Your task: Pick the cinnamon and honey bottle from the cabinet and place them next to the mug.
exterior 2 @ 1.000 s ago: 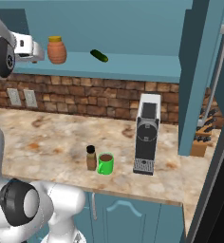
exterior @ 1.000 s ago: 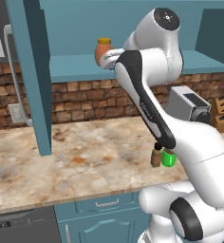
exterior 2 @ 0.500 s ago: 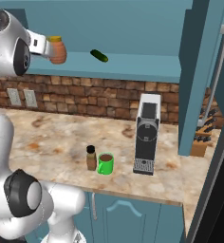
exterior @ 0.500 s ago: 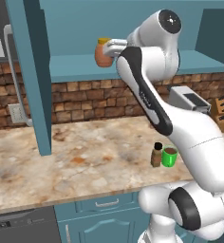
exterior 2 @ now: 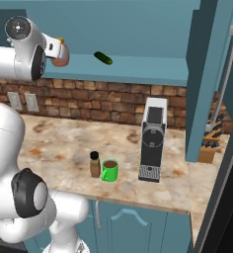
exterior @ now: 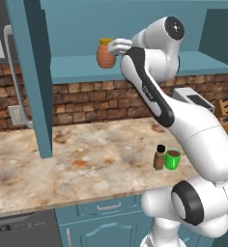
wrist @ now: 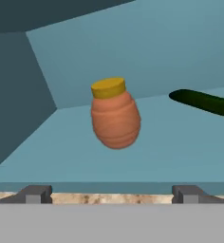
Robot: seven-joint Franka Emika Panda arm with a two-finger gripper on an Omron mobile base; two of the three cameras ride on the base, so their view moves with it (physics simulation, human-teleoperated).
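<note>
Gripper jaws spread wide, nothing between them; 2 dark fingertips sit at the bottom of the hand view, level with the front edge of the cabinet shelf. In the left base view the gripper is raised to shelf height, just beside the honey bottle.

Honey bottle stands on the shelf, long axis upright with a slight tilt in the hand view, yellow lid up. It lies ahead of the open jaws, roughly centred between them, not yet touched.

Dark green cucumber lies flat on the same shelf, apart from the bottle, long axis along the shelf; also seen from the right base.

Below on the counter: cinnamon upright, just beside the mug. Coffee machine stands near the mug.
</note>
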